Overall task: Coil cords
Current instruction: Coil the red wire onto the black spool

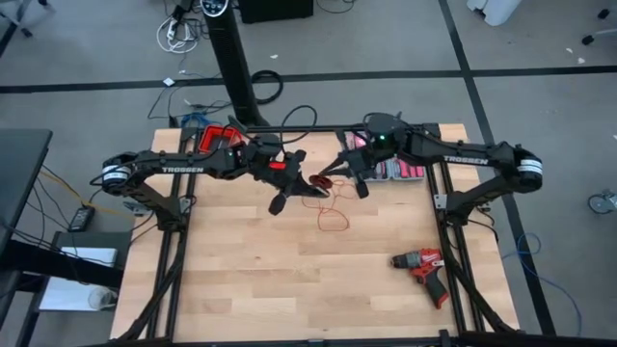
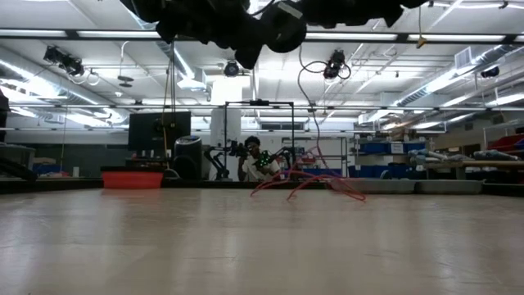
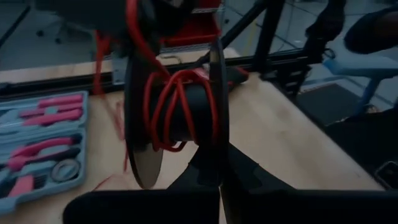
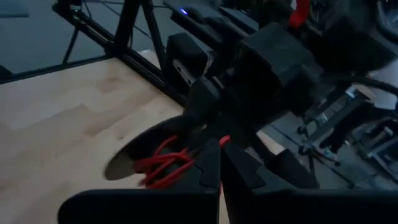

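cords (image 1: pixel 331 206) trail on table; left claw (image 1: pixel 310 186) pinches spool (image 3: pixel 177 112), right claw (image 1: pixel 333 173) pinches cord.

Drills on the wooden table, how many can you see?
1. One red-and-black cordless drill lies on the light wooden table, toward the right arm's side, away from both grippers and the thin red wire. Another could hide under the arms.

Thin red cord (image 3: pixel 166 106) looks like smooth plastic-coated wire on a matt black spool (image 3: pixel 208 112); table (image 1: pixel 251 280) is pale wood.
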Controlling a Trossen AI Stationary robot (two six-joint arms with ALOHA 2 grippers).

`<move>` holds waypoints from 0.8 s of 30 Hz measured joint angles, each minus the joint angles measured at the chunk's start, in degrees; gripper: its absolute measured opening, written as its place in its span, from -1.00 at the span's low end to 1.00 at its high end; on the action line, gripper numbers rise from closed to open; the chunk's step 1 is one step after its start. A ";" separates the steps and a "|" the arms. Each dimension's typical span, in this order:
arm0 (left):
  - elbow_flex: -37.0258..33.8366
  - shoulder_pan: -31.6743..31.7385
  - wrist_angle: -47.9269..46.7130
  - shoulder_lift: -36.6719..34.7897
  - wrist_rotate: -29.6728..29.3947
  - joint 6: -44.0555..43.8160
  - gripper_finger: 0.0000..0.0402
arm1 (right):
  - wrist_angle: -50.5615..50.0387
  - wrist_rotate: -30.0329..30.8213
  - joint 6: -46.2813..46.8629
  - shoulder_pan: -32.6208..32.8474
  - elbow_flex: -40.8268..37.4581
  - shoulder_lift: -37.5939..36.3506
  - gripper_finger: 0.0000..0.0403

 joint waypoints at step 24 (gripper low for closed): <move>-0.02 -0.11 5.62 0.10 4.50 7.11 -1.00 | 4.73 -1.90 4.65 -0.84 3.79 8.00 -0.65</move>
